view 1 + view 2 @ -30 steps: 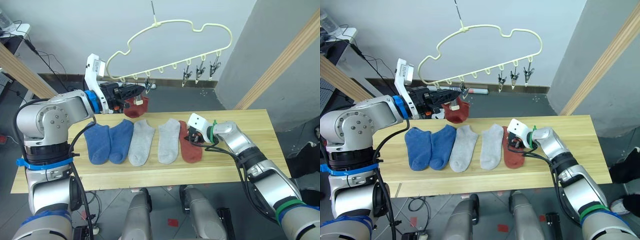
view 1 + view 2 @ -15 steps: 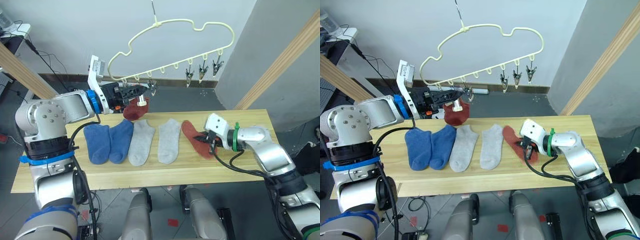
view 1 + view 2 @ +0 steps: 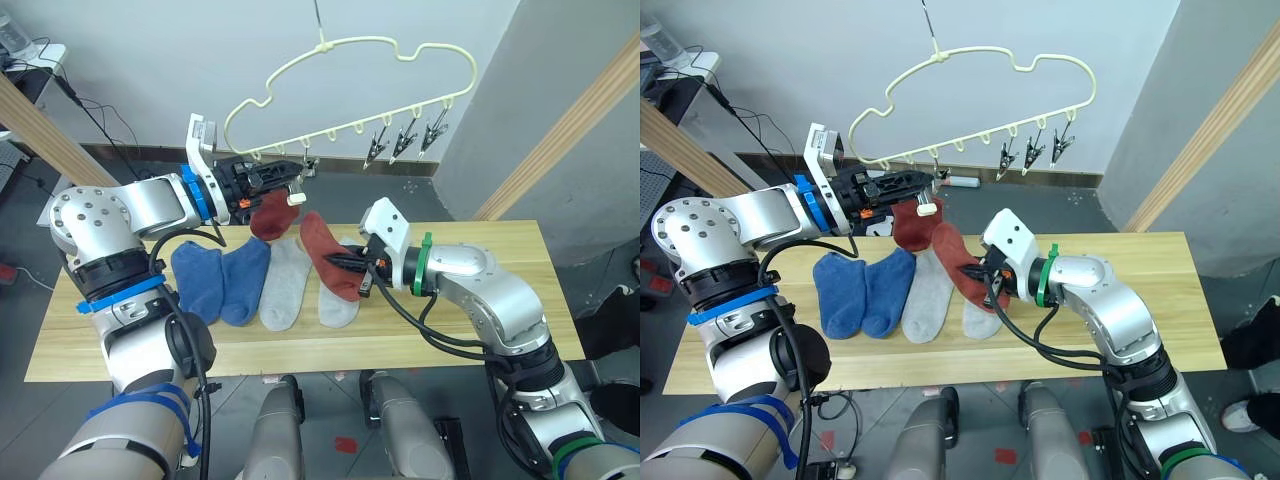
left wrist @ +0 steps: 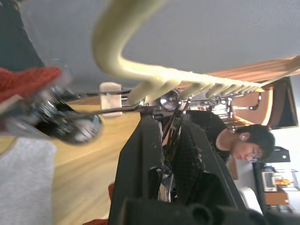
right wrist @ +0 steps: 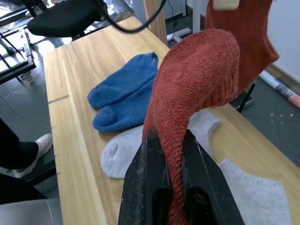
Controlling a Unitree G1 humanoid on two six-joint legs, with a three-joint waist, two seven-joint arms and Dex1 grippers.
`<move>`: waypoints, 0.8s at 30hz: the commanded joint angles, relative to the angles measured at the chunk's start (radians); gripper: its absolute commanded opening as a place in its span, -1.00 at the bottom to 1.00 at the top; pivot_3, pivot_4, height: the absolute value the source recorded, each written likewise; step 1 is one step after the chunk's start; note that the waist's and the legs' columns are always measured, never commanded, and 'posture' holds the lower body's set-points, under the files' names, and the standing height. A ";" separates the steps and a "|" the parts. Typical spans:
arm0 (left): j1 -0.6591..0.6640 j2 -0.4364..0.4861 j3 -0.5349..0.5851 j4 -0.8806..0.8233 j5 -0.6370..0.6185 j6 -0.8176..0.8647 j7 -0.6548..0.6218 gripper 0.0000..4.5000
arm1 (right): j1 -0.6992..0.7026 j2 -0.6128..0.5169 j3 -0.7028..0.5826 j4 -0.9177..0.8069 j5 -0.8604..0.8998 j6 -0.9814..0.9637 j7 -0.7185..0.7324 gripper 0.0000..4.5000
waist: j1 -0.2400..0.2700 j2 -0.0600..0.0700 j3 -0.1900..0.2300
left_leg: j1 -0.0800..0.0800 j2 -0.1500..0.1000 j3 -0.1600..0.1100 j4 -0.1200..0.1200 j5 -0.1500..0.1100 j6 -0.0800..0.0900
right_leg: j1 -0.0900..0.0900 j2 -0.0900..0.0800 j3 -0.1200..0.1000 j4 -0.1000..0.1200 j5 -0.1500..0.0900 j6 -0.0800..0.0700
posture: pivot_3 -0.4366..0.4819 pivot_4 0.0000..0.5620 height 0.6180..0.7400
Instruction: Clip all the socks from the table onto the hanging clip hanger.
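— Where do we stand over the table?

— We have our right gripper closed on a rust red sock, lifted off the planks and carried toward the clip hanger. Our left gripper is up at the hanger's row of clips; in the left wrist view its fingers sit close together around a metal clip, apparently squeezing it. The other rust red sock already hangs from a neighbouring clip.

— And the rest of the socks?

— The two blue socks and two grey socks lie side by side on the planks, below and behind the raised one.

— What makes this step go well?

— We judge the cuff edge has to reach the clip's mouth, and right now the sock droops from our grip with its free end curling upward. We should bring that free end up to the clip the left gripper is working, keep the clip pinched until fabric sits well between its teeth, then let the clip bite before the right gripper lets go.

— What could spoil it?

— The hanger swings freely from its hook, so a push from the sock could tilt it or knock the hung sock. A slow approach, with the left gripper steadying the frame, looks safest.
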 commanded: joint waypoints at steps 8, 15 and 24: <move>0.003 0.006 0.001 -0.040 -0.008 0.007 0.018 -0.89 | -0.064 0.025 -0.007 -0.004 0.036 -0.003 -0.027 -0.99 | -0.002 0.000 0.000 | 0.000 0.000 0.000 0.000 0.001 -0.002 | 0.000 0.000 0.000 0.000 0.000 0.000 | -0.14 0.27 1.00; 0.012 0.003 0.009 -0.053 -0.002 0.007 0.018 -0.89 | -0.089 0.034 -0.018 -0.014 0.071 0.021 -0.031 -0.99 | -0.002 0.000 0.000 | 0.000 0.000 0.000 0.000 0.001 -0.002 | 0.000 0.000 0.000 0.000 0.000 0.000 | -0.13 0.27 1.00; 0.011 0.009 0.005 -0.043 0.002 -0.011 0.013 -0.89 | -0.087 0.037 -0.009 -0.048 0.118 0.049 -0.029 -0.99 | -0.001 0.000 0.000 | 0.000 0.000 0.000 0.000 0.001 -0.002 | 0.000 0.000 0.000 0.000 0.000 0.000 | -0.13 0.27 1.00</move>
